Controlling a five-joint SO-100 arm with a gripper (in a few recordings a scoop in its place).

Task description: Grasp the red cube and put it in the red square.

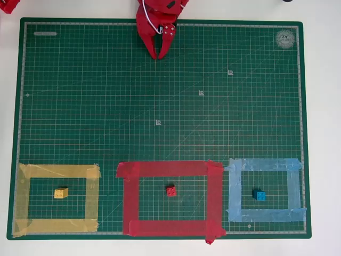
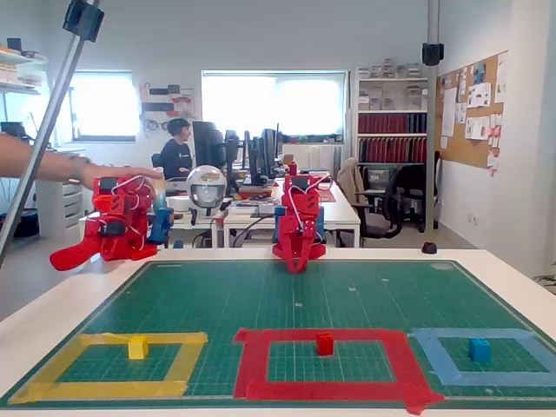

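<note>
We see the red cube sitting inside the red square on the green cutting mat, well apart from our red gripper, whose fingertips meet, closed and empty, at the mat's far edge

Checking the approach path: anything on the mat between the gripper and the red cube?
Nothing visible. Bare green cutting mat lies between the red two-finger gripper and the small red studded cube, which already sits inside the red tape square.

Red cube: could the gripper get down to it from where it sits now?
Probably yes. The red cube stands alone inside the red square, and the bare green mat lies between it and the gripper.
</note>
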